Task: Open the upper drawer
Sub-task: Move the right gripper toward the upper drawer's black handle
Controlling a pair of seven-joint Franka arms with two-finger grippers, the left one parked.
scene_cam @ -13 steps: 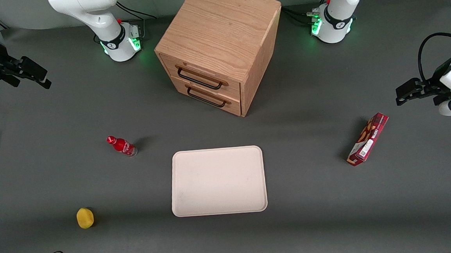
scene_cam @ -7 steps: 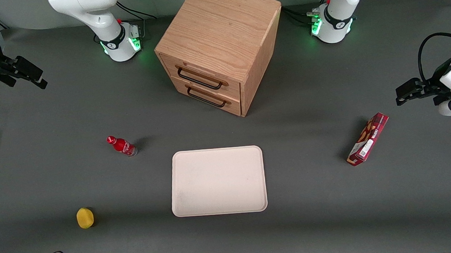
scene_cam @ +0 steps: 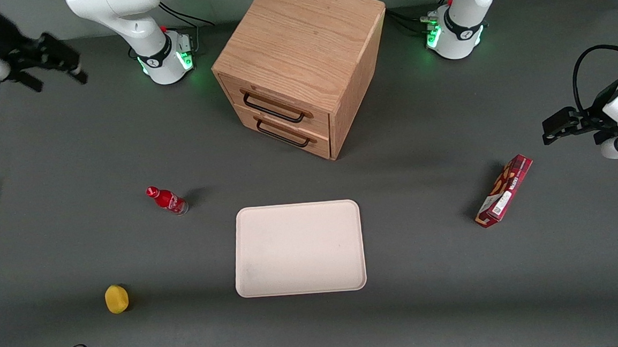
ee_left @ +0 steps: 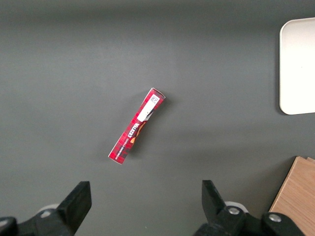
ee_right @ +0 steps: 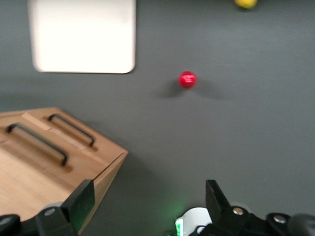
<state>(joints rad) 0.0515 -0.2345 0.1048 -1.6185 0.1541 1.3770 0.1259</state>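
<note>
The wooden cabinet stands at the back middle of the table with both drawers shut. The upper drawer is the topmost one, with a thin black bar handle; the lower drawer sits beneath it. In the right wrist view the upper drawer's handle lies next to the lower one. My right gripper hangs open and empty in the air near the working arm's end of the table, well apart from the cabinet. Its fingers frame bare table.
A pale tray lies nearer the front camera than the cabinet. A red bottle stands beside it and a yellow lemon lies nearer still. A red box lies toward the parked arm's end. The working arm's base stands beside the cabinet.
My right gripper has moved farther from the front camera and slightly toward the cabinet, staying open. The drawers and table objects have not moved.
</note>
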